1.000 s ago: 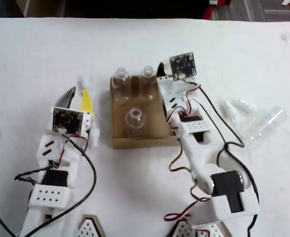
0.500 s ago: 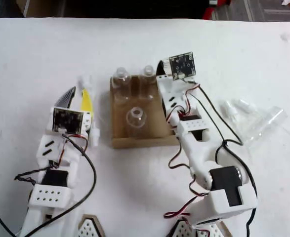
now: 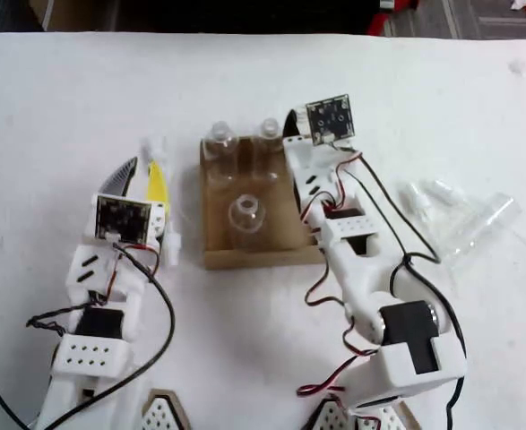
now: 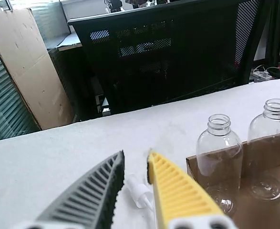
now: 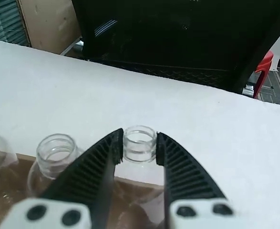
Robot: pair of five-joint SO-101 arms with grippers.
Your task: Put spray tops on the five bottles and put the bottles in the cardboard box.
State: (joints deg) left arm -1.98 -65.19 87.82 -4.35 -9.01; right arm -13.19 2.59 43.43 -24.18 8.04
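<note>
The right arm's elbow shifted slightly while the right gripper point(image 5: 139, 136) remains clenched on the uncapped clear plastic bottle point(image 5: 140, 145) in the brown cardboard box point(image 3: 245, 260), so capping is probably still pending.

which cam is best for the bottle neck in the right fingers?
Right wrist view: the bottle neck sits between the right gripper fingers, no top on. High view has it at the cardboard box back corner, hidden under the gripper. Left wrist view barely catches it, cut off at the right edge.

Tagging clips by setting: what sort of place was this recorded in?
Probably an office or lab workroom: a black mesh office chair stands behind the white table, and a cardboard sheet leans beside window blinds.
</note>
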